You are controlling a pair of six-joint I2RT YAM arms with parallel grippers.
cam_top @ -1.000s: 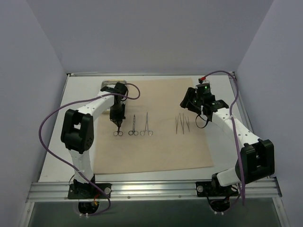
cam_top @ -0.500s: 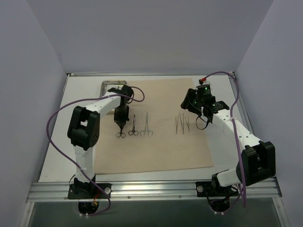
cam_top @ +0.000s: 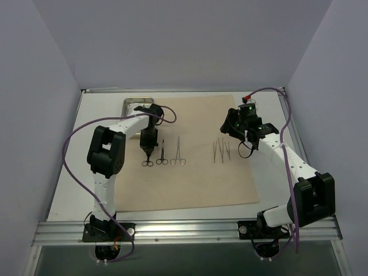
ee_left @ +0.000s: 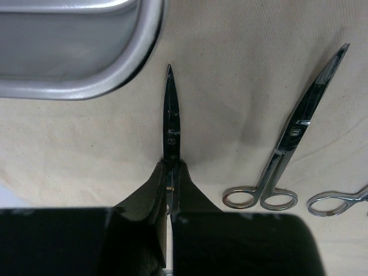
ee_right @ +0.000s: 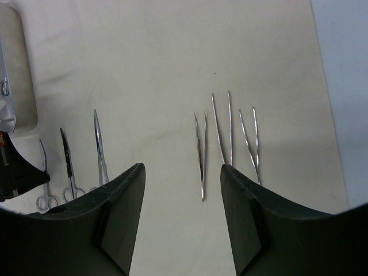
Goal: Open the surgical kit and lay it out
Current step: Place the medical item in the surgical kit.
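Note:
The surgical kit's beige cloth (cam_top: 195, 172) lies spread flat on the table. The steel tray (cam_top: 130, 103) stands at its back left corner. My left gripper (cam_top: 147, 150) is shut on the shanks of dark scissors (ee_left: 170, 112), low over the cloth, with the blade tip toward the tray (ee_left: 75, 86) and the handle rings (cam_top: 147, 163) nearest me. Two more scissor-handled instruments (cam_top: 163, 152) (cam_top: 179, 150) lie parallel just to the right. Three thin tweezers (cam_top: 221, 150) lie side by side further right. My right gripper (ee_right: 183, 169) hangs open above the tweezers (ee_right: 202, 155), holding nothing.
White tabletop (cam_top: 69, 190) shows round the cloth, with grey walls on the left, back and right. A metal rail (cam_top: 184, 230) runs along the near edge. Purple cables (cam_top: 69, 149) loop off both arms.
The left arm's elbow has swung inward and the gripper has carried the scissors slightly right, nearer the other two instruments. The right arm has barely moved.

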